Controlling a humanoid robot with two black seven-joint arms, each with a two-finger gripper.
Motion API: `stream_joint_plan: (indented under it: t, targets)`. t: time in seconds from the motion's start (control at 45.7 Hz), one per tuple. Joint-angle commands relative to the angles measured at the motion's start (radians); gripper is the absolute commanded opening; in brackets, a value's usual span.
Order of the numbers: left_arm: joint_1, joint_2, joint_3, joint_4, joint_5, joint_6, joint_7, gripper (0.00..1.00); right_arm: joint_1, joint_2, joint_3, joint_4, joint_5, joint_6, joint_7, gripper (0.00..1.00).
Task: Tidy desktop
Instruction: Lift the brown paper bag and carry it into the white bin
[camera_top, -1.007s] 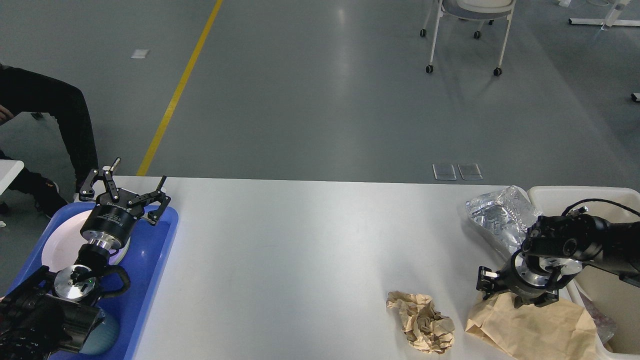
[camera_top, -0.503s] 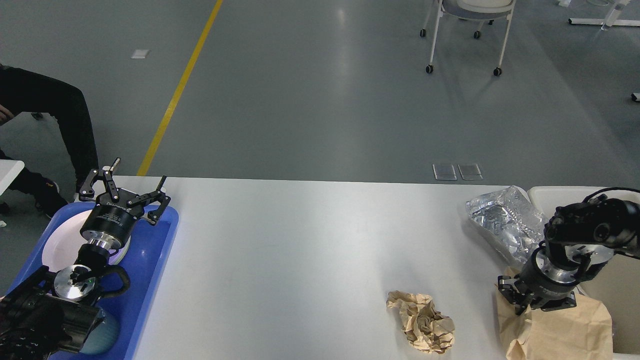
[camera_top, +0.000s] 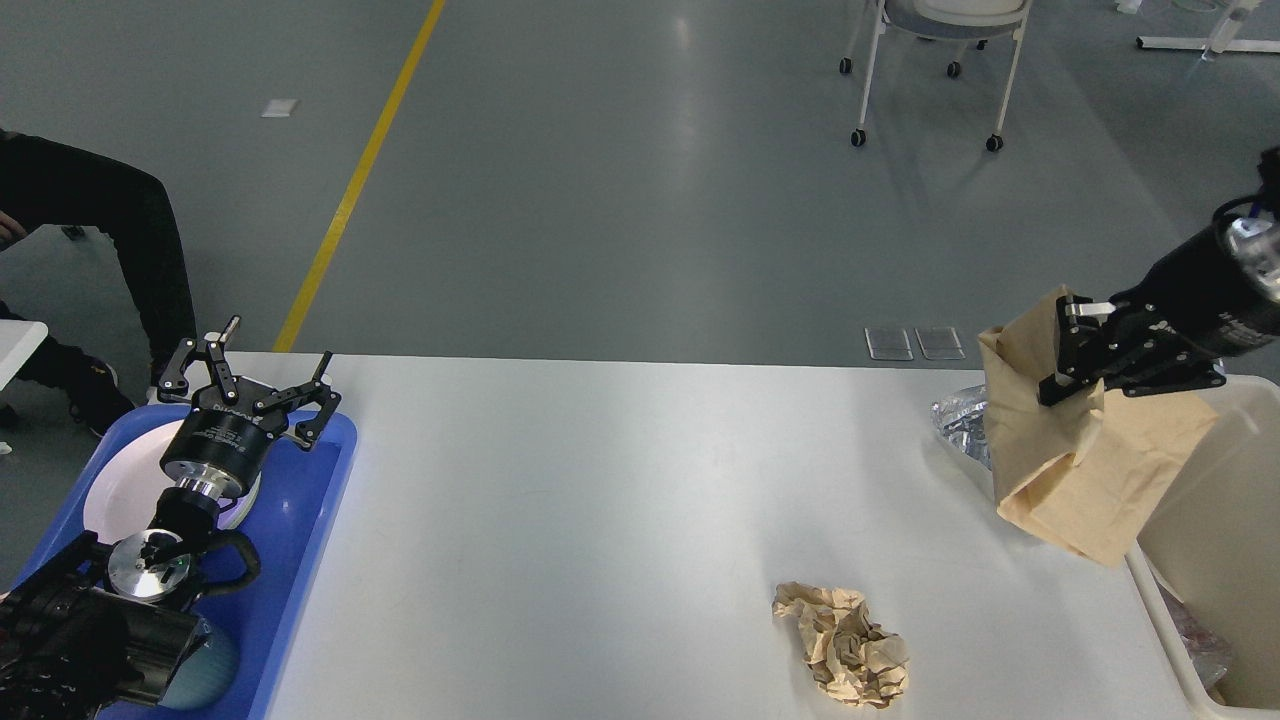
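Desktop (camera_top: 600, 500): rigid, fixed. Right gripper (camera_top: 1075, 365) pinches bag (camera_top: 1085, 470), light, limp, over right edge. Left gripper (camera_top: 262, 385) spread, empty. Wad (camera_top: 845, 645): soft, grab whole.

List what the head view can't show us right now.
- Foil wrapper: mostly hidden behind the paper bag held up by the right tool.
- Bin: cut off by the right and bottom edges; the bag covers part of its rim, contents barely visible.
- White plate in the blue tray: partly covered by the left tool and its arm.
- Dark round object at bottom left: blocked by the left arm.
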Motion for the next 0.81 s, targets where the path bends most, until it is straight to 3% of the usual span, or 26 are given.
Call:
stream_joint_plan:
  t: [0.0, 0.109, 0.284, 0.525, 0.7, 0.788]
  targets:
    - [0.000, 0.000, 0.000, 0.000, 0.000, 0.000, 0.000, 0.96, 0.031, -0.121, 0.227, -0.015, 0.007, 0.001, -0.001, 0.00]
    - [0.000, 0.000, 0.000, 0.000, 0.000, 0.000, 0.000, 0.96, 0.031, -0.164, 0.341, -0.028, 0.007, -0.003, -0.001, 0.00]
    - [0.000, 0.000, 0.002, 0.000, 0.000, 0.000, 0.000, 0.96, -0.063, -0.167, 0.324, -0.113, 0.002, -0.069, -0.001, 0.00]
    - [0.000, 0.000, 0.000, 0.000, 0.000, 0.000, 0.000, 0.96, -0.475, -0.127, 0.327, -0.393, 0.007, -0.430, -0.002, 0.00]
    - [0.000, 0.000, 0.002, 0.000, 0.000, 0.000, 0.000, 0.96, -0.692, -0.081, 0.328, -0.472, 0.007, -0.721, -0.001, 0.00]
    - [0.000, 0.000, 0.002, 0.000, 0.000, 0.000, 0.000, 0.96, -0.758, -0.055, 0.330, -0.522, 0.007, -0.789, 0.001, 0.00]
